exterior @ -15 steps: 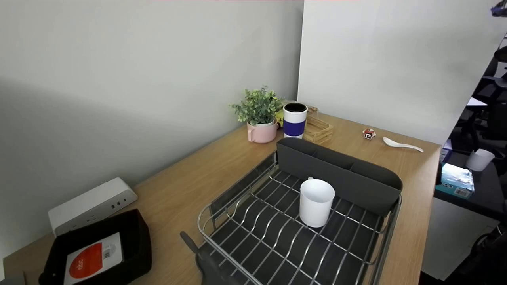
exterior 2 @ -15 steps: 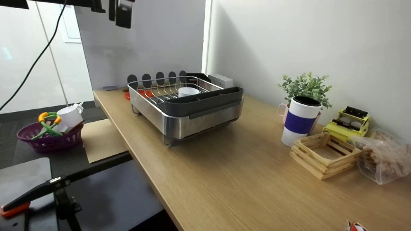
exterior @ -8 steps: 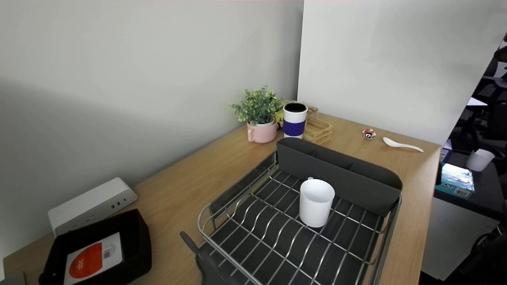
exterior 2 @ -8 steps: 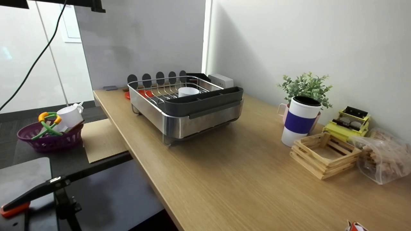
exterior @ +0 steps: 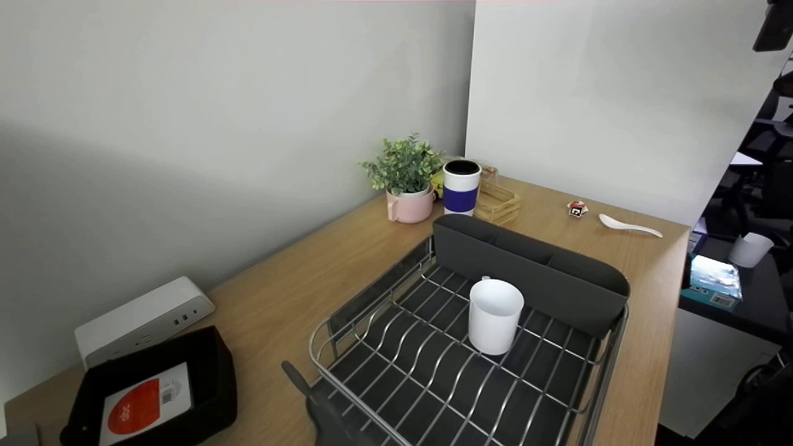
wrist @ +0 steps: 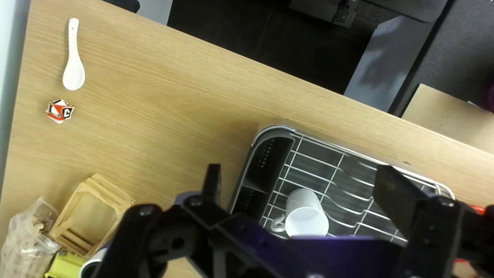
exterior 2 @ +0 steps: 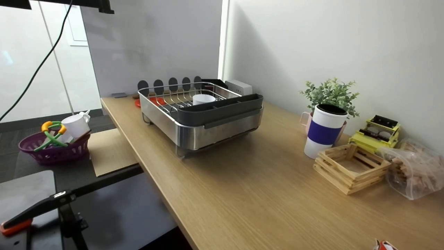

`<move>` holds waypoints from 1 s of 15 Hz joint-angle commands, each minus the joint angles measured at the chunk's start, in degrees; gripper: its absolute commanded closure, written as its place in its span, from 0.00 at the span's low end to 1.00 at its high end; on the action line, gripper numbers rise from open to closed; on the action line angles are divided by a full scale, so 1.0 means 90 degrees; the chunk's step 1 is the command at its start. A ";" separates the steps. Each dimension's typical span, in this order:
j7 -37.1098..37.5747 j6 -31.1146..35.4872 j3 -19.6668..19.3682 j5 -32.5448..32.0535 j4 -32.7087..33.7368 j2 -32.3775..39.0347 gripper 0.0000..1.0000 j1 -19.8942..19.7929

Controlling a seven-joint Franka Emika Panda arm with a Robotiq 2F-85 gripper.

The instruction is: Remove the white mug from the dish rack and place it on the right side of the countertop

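The white mug [exterior: 495, 319] stands upright on the wire grid of the dish rack [exterior 2: 222, 137], close to its dark cutlery holder. It also shows in an exterior view [exterior 2: 204, 99], mostly hidden behind that holder. In the wrist view the mug [wrist: 307, 216] has its handle toward the holder. My gripper [wrist: 301, 179] is open and empty, its fingers wide apart, high above the rack with the mug between them in the picture. A dark part, likely of the gripper [exterior: 774, 28], shows at an exterior view's top right corner. The countertop [exterior 2: 249, 194] is light wood.
A white spoon [wrist: 73, 58] and a small red-white object [wrist: 60, 111] lie at one end. A tumbler [exterior 2: 324, 132], wooden crate [exterior 2: 352, 168], potted plant [exterior: 406, 179] and plastic bag [exterior 2: 412, 170] stand near the wall. A black tray [exterior: 217, 384] sits beyond the rack.
A dark gripper part at the top of an exterior view has gone out of frame. A dark part has come in at the other exterior view's top right corner. Mug and rack have not moved.
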 commanded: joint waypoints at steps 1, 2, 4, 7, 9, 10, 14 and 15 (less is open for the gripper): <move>-0.0001 -0.0013 0.0012 0.0004 0.0013 -0.0007 0.00 -0.0012; -0.0017 0.0055 0.0013 0.0003 0.0006 -0.0017 0.00 -0.0004; -0.0377 0.0374 -0.0058 -0.0132 0.0149 0.0184 0.00 -0.0005; -0.0914 0.0810 -0.0165 -0.0180 0.0430 0.0563 0.00 0.0004; -0.1348 0.1042 -0.0257 -0.0091 0.0721 0.0900 0.00 0.0014; -0.1580 0.1115 -0.0307 0.0005 0.0912 0.1108 0.00 0.0021; -0.2372 0.0808 -0.0304 0.0300 0.1742 0.1898 0.00 0.0037; -0.2549 0.0679 -0.0268 0.0390 0.1942 0.2100 0.00 0.0037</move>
